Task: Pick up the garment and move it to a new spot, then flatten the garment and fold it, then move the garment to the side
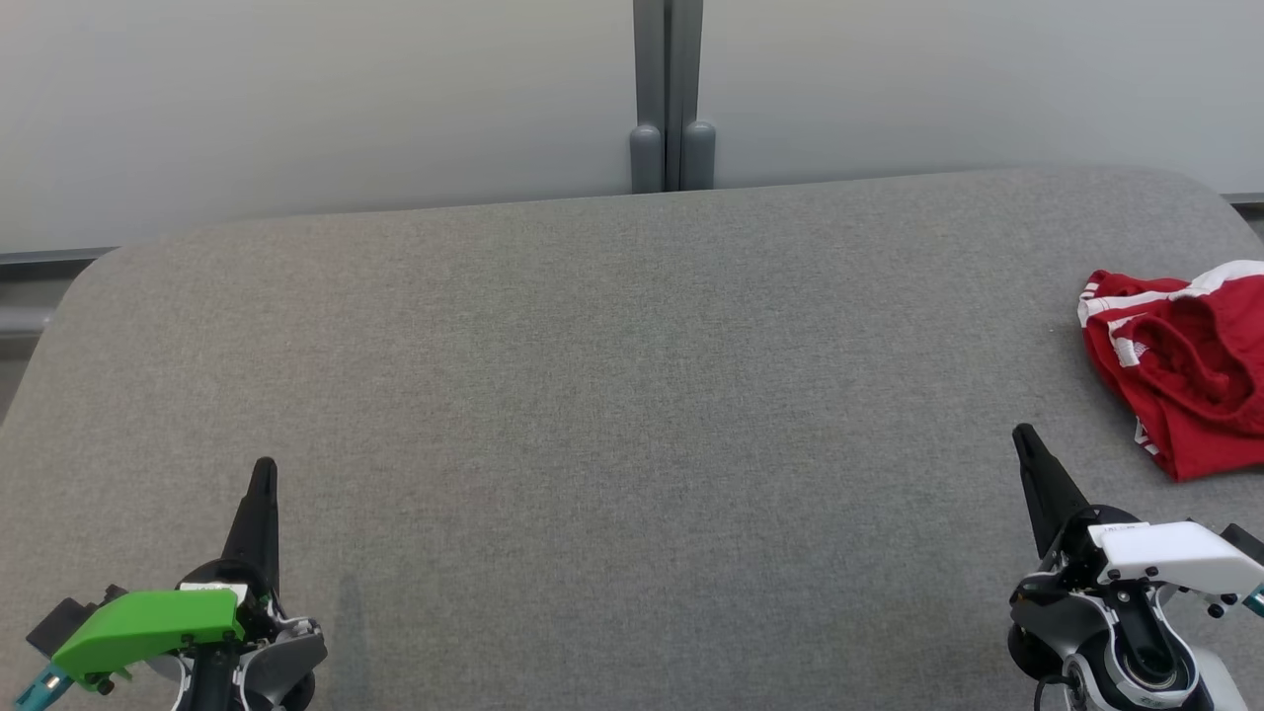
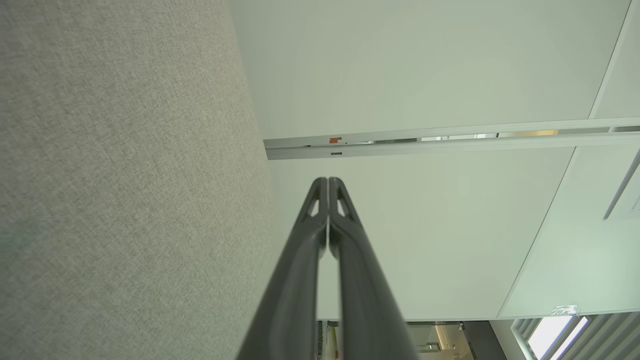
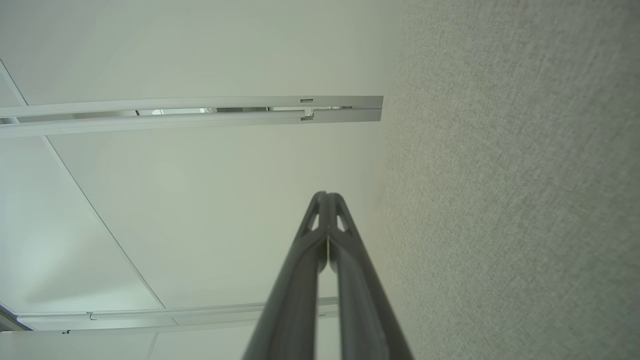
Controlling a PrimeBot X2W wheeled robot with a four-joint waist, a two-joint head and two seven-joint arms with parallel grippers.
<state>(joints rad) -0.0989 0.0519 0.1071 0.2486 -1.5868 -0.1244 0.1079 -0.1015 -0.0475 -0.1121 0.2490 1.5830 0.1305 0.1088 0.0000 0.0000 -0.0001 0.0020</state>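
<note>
Head view, looking down on a wide grey fabric-covered counter with rounded far corners, set against a pale panelled wall with a grey upright post at its middle.

My left gripper sits at the lower left, under a green cover. Its long dark jaws are pressed together into a single point aimed away from me, and they hold nothing. My right gripper sits at the lower right, under a white cover. Its jaws are likewise together and empty, leaning a little to the left.

The crumpled red garment with white stripes lies in a heap on the counter at the far right, partly cut off by the picture's edge. It is ahead of my right gripper and out to its right, near but not touching. It is well apart from my left gripper, with almost the whole width of the counter between them.

Left wrist view: the left gripper has its tips meeting, with the counter's grey fabric on the left and the pale wall beyond.

Right wrist view: the right gripper has its tips meeting, with the counter's fabric on the right.
</note>
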